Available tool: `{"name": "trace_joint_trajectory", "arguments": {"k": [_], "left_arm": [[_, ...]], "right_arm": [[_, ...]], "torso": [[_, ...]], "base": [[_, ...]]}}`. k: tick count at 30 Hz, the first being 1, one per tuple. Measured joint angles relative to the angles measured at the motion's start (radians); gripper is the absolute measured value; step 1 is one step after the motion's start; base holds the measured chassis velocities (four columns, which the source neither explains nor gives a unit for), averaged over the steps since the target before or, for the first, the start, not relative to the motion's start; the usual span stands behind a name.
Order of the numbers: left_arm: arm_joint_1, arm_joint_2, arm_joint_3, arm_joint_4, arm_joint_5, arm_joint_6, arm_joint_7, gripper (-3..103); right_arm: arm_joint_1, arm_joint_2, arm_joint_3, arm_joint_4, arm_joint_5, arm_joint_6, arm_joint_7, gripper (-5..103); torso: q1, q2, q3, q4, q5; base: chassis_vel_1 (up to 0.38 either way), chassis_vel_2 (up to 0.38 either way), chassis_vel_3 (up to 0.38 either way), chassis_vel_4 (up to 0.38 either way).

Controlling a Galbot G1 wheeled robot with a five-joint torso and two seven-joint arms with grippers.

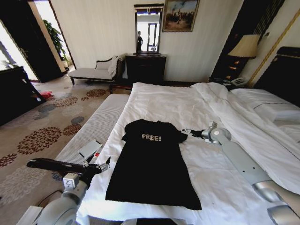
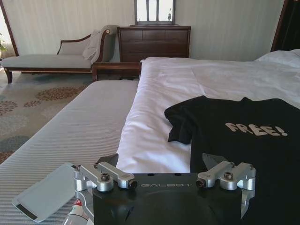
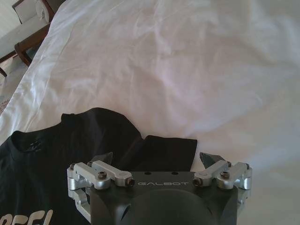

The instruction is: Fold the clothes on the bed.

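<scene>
Shirt (image 1: 152,164) lies flat, face up, on the bed (image 1: 197,108) near its foot edge, collar toward the bed's far side, hem toward the robot. "FREE!" print reads upright from the head view. Both sleeves out, body mostly smooth.

Right gripper (image 1: 187,131) sits low at the shirt's right sleeve; in the right wrist view (image 3: 157,161) the fingers are spread, sleeve (image 3: 168,147) between and just ahead of the tips, nothing pinched yet. Left gripper (image 1: 96,165) hovers off the bed's left side over the bench (image 1: 93,126), near the shirt's lower left edge; its fingers (image 2: 215,161) also spread, empty.

Handling, my read: thin cotton, light, limp, no stiffness. It will drape and drag on the duvet, and the duvet itself is soft, so a deep pinch risks grabbing white sheet too. Best holds look like sleeve hem or shoulder seam on the right, side seam or hem corner on the left; pinch the edge only, lift a little before carrying across.

Small white card-like item (image 1: 90,148) on the bench, clear of the shirt.
</scene>
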Motion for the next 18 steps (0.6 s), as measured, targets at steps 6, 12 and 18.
{"name": "trace_joint_trajectory", "arguments": {"k": [6,12,18], "left_arm": [[0.0,0.0,0.0,0.0,0.0,0.0,0.0,100],[0.0,0.0,0.0,0.0,-0.001,0.0,0.0,100],[0.018,0.003,-0.008,-0.007,0.001,-0.007,0.009,100]], "right_arm": [[-0.002,0.0,0.002,0.002,0.0,0.0,0.0,100],[-0.003,-0.001,0.002,0.003,0.0,0.0,0.0,100],[-0.029,0.037,0.062,-0.074,-0.105,0.006,-0.07,100]], "torso": [[0.0,0.0,0.0,0.0,0.0],[0.0,0.0,0.0,0.0,0.0],[0.0,0.0,0.0,-0.0006,0.001]], "base": [[0.0,0.0,0.0,0.0],[0.0,0.0,0.0,0.0],[0.0,0.0,0.0,0.0]]}}
